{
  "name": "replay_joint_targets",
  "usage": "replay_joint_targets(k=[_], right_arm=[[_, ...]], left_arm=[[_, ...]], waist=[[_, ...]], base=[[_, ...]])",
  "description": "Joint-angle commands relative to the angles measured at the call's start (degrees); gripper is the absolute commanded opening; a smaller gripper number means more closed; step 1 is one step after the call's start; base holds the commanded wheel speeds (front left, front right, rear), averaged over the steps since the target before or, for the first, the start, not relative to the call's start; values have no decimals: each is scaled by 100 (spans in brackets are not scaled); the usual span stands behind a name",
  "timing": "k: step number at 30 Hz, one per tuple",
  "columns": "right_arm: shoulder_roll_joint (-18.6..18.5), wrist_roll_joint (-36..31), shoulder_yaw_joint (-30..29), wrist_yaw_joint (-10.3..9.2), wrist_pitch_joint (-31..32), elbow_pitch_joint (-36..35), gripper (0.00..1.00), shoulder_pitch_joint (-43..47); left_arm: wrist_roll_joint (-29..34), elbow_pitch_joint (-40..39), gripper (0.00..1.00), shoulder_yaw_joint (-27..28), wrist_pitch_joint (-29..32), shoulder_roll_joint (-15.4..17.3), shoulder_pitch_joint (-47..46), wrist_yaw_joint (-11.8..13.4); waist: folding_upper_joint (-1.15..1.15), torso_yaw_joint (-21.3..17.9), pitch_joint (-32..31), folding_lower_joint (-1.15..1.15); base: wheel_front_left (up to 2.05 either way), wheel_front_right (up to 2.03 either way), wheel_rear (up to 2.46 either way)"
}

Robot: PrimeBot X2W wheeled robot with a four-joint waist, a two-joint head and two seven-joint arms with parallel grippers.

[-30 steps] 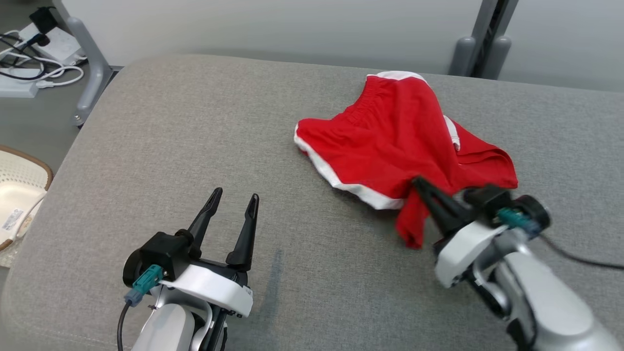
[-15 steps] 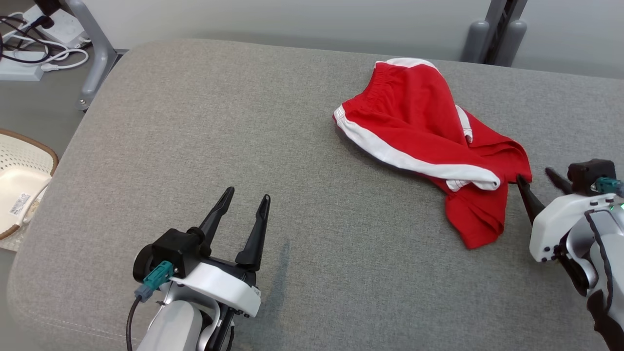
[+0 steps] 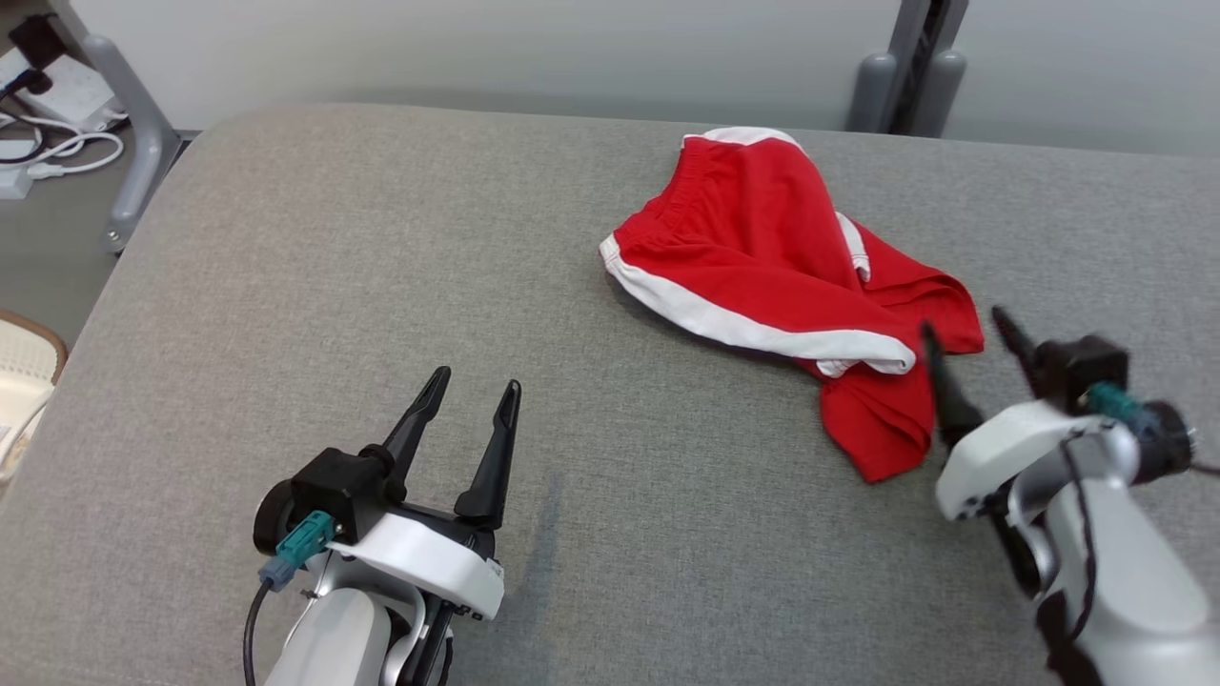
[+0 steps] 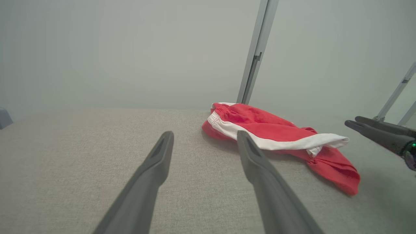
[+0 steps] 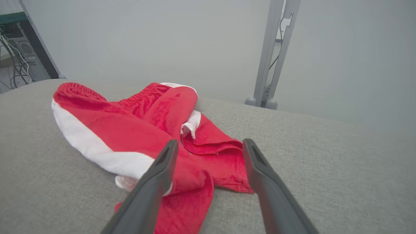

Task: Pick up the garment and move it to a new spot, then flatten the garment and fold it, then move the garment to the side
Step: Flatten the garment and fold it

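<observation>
While the left gripper (image 3: 477, 378) and right gripper (image 3: 961, 321) are gaping empty in the head view, the right wrist view is exposing a white fold (image 5: 191, 123) tucked inside the garment (image 5: 107, 126).

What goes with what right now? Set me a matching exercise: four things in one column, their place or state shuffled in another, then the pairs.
Things
1. red shorts
2. left gripper
3. right gripper
4. power strip

Places or states
A. open, above bare padding at the near left
B. on the floor past the far left corner
C. crumpled on the grey padded surface, in neither gripper
D. open, at the garment's near right edge

Pairs: 1-C, 2-A, 3-D, 4-B
</observation>
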Motion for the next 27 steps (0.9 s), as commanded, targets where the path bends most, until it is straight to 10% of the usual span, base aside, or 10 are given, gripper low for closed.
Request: replay_joint_targets(k=[1, 12, 27], right_arm=[[116, -49, 64, -2, -40, -264, 100, 281], [462, -301, 526, -2, 112, -1656, 100, 1490], [580, 282, 34, -2, 593, -737, 100, 980]], left_arm=[[52, 4, 100, 25, -17, 26, 47, -30], [74, -45, 100, 53, -17, 18, 167, -35], [-83, 13, 100, -141, -17, 15, 50, -43]], waist=[[0, -64, -63, 0], [0, -236, -194, 0], [0, 168, -100, 0]], base=[[0, 0, 0], [0, 0, 0], [0, 0, 0]])
